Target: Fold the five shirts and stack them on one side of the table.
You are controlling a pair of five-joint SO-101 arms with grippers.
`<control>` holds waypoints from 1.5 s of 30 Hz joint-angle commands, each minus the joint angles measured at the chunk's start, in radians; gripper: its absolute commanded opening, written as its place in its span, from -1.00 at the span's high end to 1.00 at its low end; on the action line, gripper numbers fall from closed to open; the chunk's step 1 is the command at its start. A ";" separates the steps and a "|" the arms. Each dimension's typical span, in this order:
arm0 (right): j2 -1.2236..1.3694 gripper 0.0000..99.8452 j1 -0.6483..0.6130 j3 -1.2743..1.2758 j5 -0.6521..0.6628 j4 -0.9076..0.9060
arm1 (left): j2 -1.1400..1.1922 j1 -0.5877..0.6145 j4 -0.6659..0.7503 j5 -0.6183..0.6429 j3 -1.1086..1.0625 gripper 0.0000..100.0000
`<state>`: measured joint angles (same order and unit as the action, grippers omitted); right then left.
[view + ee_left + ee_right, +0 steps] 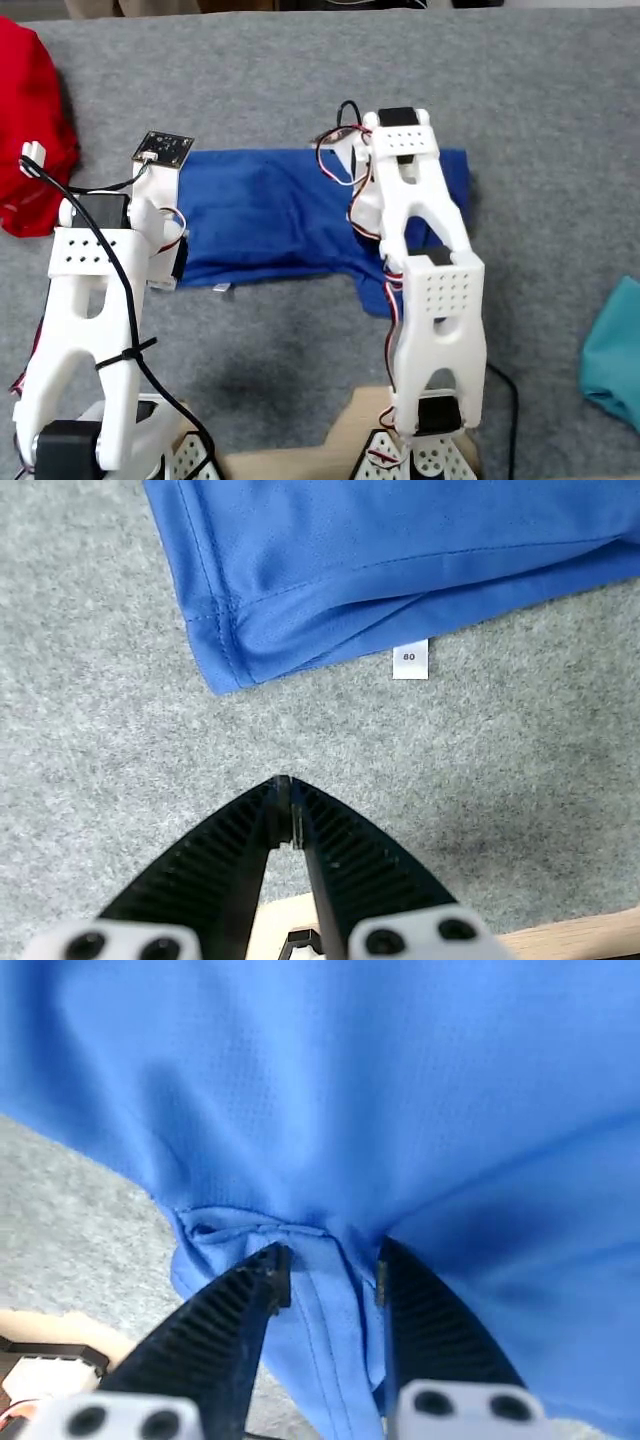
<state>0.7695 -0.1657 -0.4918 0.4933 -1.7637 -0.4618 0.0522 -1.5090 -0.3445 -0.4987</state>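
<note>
I work over a table (560,120) covered in grey, felt-like cloth, matted and a little speckled. My two bases stand on a pale wooden board (345,440) at the near edge. Past the far edge there is a thin strip of the room, too little for me to tell what is there.

The blue shirt (270,215) lies flat in the middle of the table, partly folded into a wide band, with one flap hanging toward the near side under my right arm (425,230). A red shirt (30,130) sits crumpled at the far left corner, and a teal shirt (615,350) lies bunched at the right edge. Both are well apart from the blue one.

My left pincer (288,805) is clenched, tips touching and holding nothing. It hangs over bare grey cloth, near the blue shirt's corner but apart from it. My right pincer (325,1270) is spread, its jaws straddling a bunched hem of the blue shirt.

A small white tag (410,660) sticks out from the shirt's near hem onto the grey cloth, with tiny dark print on it.
</note>
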 commanded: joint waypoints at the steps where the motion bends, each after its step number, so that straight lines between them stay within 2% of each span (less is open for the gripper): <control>1: -0.097 0.69 -0.024 0.059 -0.011 -0.020 | -0.030 0.009 0.008 -0.002 0.005 0.96; 9: -0.114 0.71 -0.031 0.102 -0.011 -0.009 | -0.030 0.012 0.006 -0.002 0.003 0.96; 14: -0.116 0.97 -0.030 0.096 -0.011 -0.009 | -0.030 0.012 0.005 -0.002 0.003 0.96; 23: -0.116 0.94 -0.022 -0.035 -0.009 -0.018 | -0.030 0.012 0.005 -0.002 0.003 0.96; 29: -0.110 0.95 0.081 -0.116 -0.005 -0.012 | -0.030 0.012 0.005 -0.002 0.003 0.96; 35: -0.110 0.95 0.151 -0.176 0.068 -0.018 | -0.030 0.011 0.005 0.000 0.003 0.96; 39: -0.110 0.91 0.147 -0.145 0.087 -0.018 | -0.030 0.008 0.005 0.002 0.002 0.96; 45: -0.128 0.57 0.147 -0.111 0.091 -0.023 | -0.030 0.008 0.005 0.002 0.002 0.96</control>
<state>0.7281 -0.0307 -0.6114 0.5715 -1.7637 -0.4618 0.0522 -1.5090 -0.3445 -0.5017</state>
